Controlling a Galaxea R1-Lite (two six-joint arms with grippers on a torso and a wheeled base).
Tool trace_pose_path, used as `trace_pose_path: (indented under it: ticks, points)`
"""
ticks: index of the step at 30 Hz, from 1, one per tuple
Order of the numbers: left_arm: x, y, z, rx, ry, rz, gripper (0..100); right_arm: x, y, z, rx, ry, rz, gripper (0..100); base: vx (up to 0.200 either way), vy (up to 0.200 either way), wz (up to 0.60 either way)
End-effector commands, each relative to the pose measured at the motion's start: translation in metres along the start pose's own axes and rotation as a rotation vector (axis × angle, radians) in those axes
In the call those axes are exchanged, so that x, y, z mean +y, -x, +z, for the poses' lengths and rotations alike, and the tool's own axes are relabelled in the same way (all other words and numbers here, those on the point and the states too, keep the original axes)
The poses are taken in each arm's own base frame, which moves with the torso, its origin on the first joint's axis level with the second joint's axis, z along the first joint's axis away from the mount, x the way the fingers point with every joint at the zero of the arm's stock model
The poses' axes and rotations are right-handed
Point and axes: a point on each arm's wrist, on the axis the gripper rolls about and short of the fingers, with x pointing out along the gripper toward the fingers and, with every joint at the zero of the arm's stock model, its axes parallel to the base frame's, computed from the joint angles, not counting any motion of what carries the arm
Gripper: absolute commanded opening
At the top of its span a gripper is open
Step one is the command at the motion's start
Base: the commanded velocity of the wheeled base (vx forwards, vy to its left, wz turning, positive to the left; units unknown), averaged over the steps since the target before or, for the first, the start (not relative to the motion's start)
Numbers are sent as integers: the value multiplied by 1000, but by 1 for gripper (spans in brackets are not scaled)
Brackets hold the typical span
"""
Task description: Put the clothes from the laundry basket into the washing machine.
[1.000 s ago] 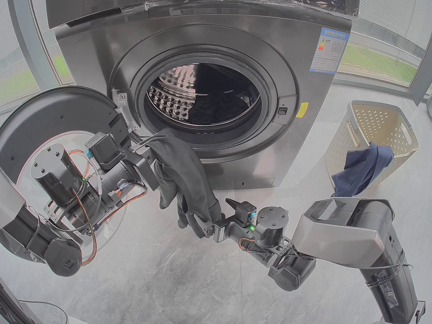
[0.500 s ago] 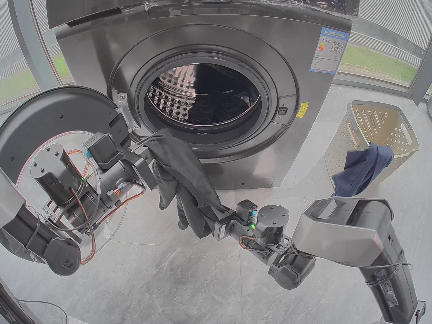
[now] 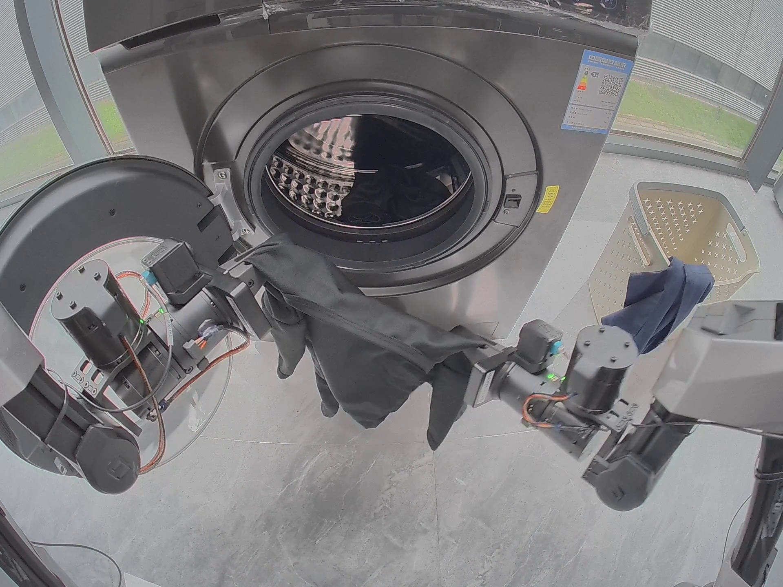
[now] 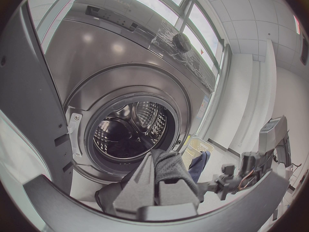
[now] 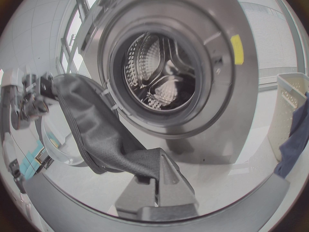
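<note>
Dark grey cloth garment [image 3: 359, 344]: in the air, stretched between both claws — just below the open drum mouth [image 3: 367, 173].
Left claw [image 3: 249, 275]: clenched on one end of it.
Right claw [image 3: 473, 364]: clenched on the other end.
Grey front-loading washing machine [image 3: 367, 59]: door [image 3: 90, 205] open.
Beige perforated plastic laundry basket [image 3: 693, 222]: navy cloth [image 3: 661, 303] draped over its rim.

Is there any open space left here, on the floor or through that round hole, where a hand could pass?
The floor below the stretched dark garment is bare. The drum opening is unblocked, with dark clothes low inside. It is crowded between the left gripper and the right gripper, both shut on the garment, and by the open door.
</note>
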Motion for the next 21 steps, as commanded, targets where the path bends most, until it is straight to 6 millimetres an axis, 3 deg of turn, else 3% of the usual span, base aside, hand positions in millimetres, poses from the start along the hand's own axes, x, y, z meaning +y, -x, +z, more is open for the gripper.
trace_pose_path:
  ticks: [1,4,12,21]
  points:
    - [0,4,7,-17,-6,5,0,1,45,69,-159,-13,1,0,0,0,0]
    - [-1,8,11,-26,-8,5,0,2,48,77,-188,-11,2,0,0,0,0]
    - [7,15,20,-49,-24,38,0,-11,55,129,-381,-2,-59,0,0,0,0]
    - [-4,22,47,-138,-38,10,0,-5,57,143,-435,-5,-44,0,0,0,0]
